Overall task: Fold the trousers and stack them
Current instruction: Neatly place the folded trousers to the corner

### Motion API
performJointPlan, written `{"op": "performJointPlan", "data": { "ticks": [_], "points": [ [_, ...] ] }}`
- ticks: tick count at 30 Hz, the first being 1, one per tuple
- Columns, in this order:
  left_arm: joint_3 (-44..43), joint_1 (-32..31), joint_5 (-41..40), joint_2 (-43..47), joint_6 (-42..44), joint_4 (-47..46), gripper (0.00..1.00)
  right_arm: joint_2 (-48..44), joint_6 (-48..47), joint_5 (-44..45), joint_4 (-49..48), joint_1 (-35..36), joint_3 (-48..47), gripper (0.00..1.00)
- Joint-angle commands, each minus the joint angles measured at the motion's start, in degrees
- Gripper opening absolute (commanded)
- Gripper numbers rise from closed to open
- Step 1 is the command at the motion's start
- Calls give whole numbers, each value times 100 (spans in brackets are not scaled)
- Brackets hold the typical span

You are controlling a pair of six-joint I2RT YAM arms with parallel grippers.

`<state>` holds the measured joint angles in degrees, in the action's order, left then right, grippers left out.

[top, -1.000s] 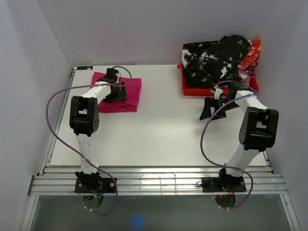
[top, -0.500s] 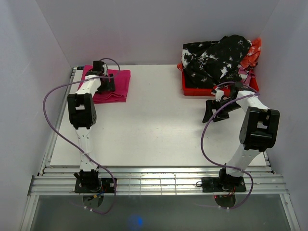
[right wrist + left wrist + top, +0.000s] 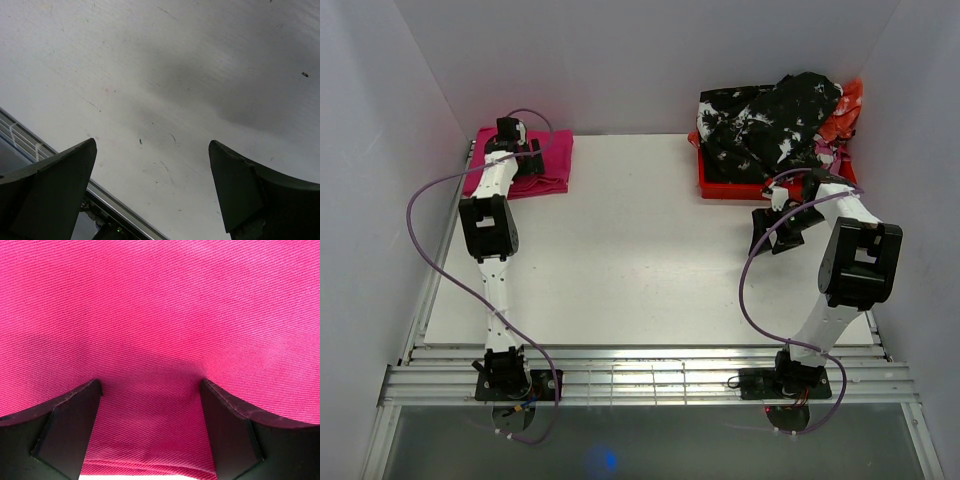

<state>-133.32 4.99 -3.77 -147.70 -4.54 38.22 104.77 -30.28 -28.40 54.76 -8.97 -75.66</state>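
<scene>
Folded bright magenta-pink soft cloth trousers [image 3: 552, 165] lie right under the left gripper [image 3: 150, 390], its jaws spread with tips on the cloth; the right gripper [image 3: 775, 230], also spread, hangs well apart

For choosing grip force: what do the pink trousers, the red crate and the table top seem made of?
The trousers: woven cloth, matte; fine diagonal ribs suggest twill. The red crate: probably plastic, with a smooth straight rim. The table top: hard, pale, matte, with fine scratches; material unclear.
</scene>
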Motion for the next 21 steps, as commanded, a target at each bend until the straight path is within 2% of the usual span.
{"op": "performJointPlan", "data": {
  "ticks": [1, 7, 11, 15, 18, 21],
  "points": [
    [201, 81, 17, -778, 93, 555, 91, 8, -136, 45, 210, -17, -195, 98],
    [550, 89, 25, -331, 365, 336, 98, -53, -145, -95, 228, -17, -344, 97],
    [1069, 37, 157, 739, 787, -304, 98, -97, -153, -227, 219, -17, -458, 97],
    [1141, -16, 70, 1495, 1139, -525, 98, -194, -136, -437, 158, -17, -520, 96],
    [1053, -34, 17, 1919, 1043, -543, 98, -290, -57, -596, 131, -17, -722, 96],
    [1271, -34, 359, 2604, 859, -605, 98, -510, -22, -675, 52, -17, -959, 93]
  ]
}}
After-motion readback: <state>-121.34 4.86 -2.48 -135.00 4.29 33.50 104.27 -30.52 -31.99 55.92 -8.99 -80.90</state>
